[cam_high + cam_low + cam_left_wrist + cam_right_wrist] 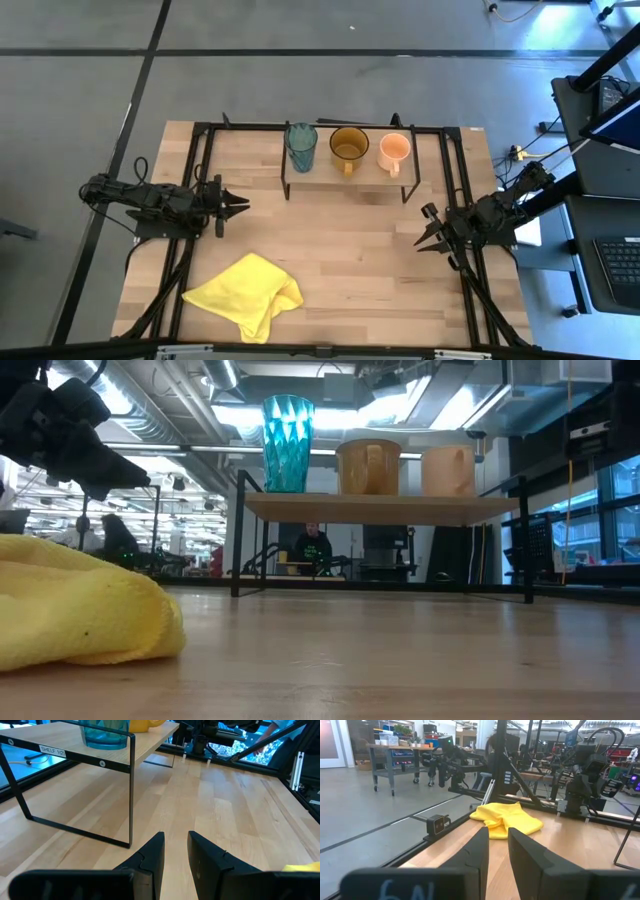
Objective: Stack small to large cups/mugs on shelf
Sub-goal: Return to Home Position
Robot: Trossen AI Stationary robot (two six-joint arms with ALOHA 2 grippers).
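Observation:
The light-wood shelf (pixel 365 176) stands on thin black legs at the table's far middle. Three vessels stand upright on it in a row, apart from each other: a teal tumbler (pixel 301 146) on the left, an amber mug (pixel 349 148) in the middle and a small pale-orange mug (pixel 394 151) on the right. They also show in the low view: tumbler (pixel 287 443), amber mug (pixel 369 466), pale mug (pixel 448 470). My left gripper (pixel 246 204) hovers left of the shelf, empty, with a narrow gap between its fingers (pixel 176 836). My right gripper (pixel 417 241) hovers near the shelf's right legs, likewise empty and narrowly open (pixel 498 831).
A crumpled yellow cloth (pixel 245 295) lies on the table near its front edge, left of centre. A black metal frame (pixel 205 150) runs along the table's sides and far edge. Bare wood lies between the two grippers, in front of the shelf.

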